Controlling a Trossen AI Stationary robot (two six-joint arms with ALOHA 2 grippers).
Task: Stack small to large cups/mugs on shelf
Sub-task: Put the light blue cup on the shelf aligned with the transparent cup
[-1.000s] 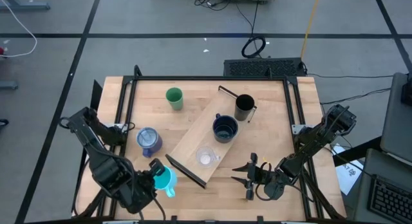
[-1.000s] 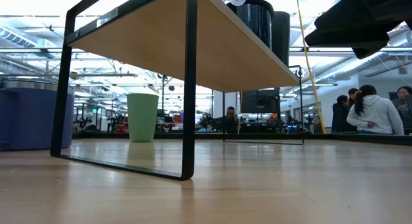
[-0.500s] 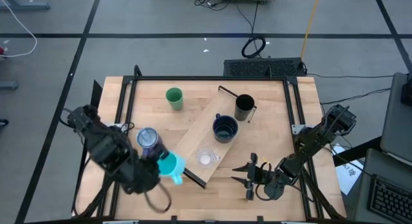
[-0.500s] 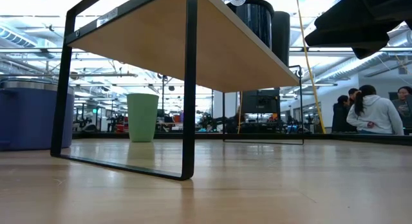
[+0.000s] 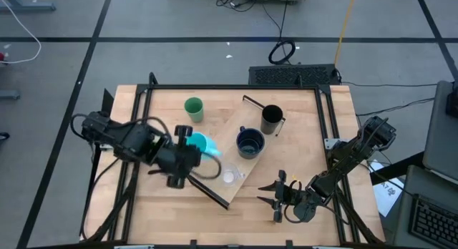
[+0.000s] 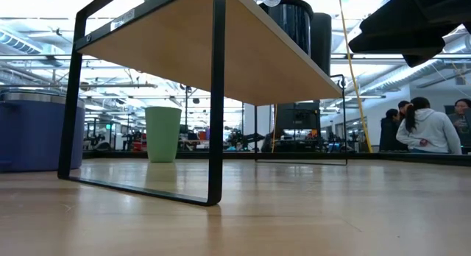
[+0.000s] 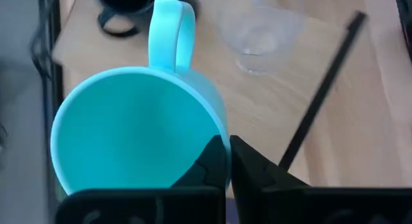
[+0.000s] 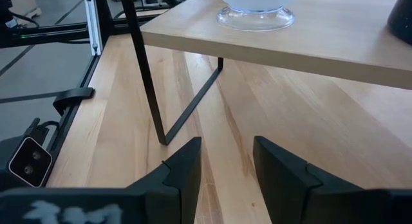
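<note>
My left gripper (image 5: 192, 149) is shut on the cyan handled mug (image 5: 203, 143), above the shelf's (image 5: 215, 162) near left part. The shelf lies slantwise across the table. On its board stand the tiny clear cup (image 5: 229, 176), the wide black mug (image 5: 250, 142) and the tall black cup (image 5: 271, 119). The green tumbler (image 5: 193, 108) stands on the table at the far left. The blue-purple mug (image 6: 29, 131) shows only in the low view; in the high view my left arm covers it. My right gripper (image 5: 279, 195) waits open near the table's front edge, with nothing between its fingers. My left gripper pinches the cyan mug's rim wall (image 7: 221, 139), one finger (image 7: 209, 165) inside the cup and the other (image 7: 252, 167) outside, on the side away from the handle (image 7: 171, 28). The fingers slant down from the table's left. The mug hangs clear of shelf and table, mouth toward the wrist.
Black frame rails (image 5: 140, 113) run along the table's edges. The shelf's thin dark bracket (image 8: 147, 76) stands in front of my right gripper (image 8: 225, 172). A keyboard (image 5: 293, 75) lies beyond the far edge. People (image 6: 430, 127) stand in the room behind.
My left gripper has carried the cyan mug up from the table's near left corner, toward the far and right side, until it is over the shelf's near left part. The wrist has rolled on the way. It has stayed shut on the mug.
</note>
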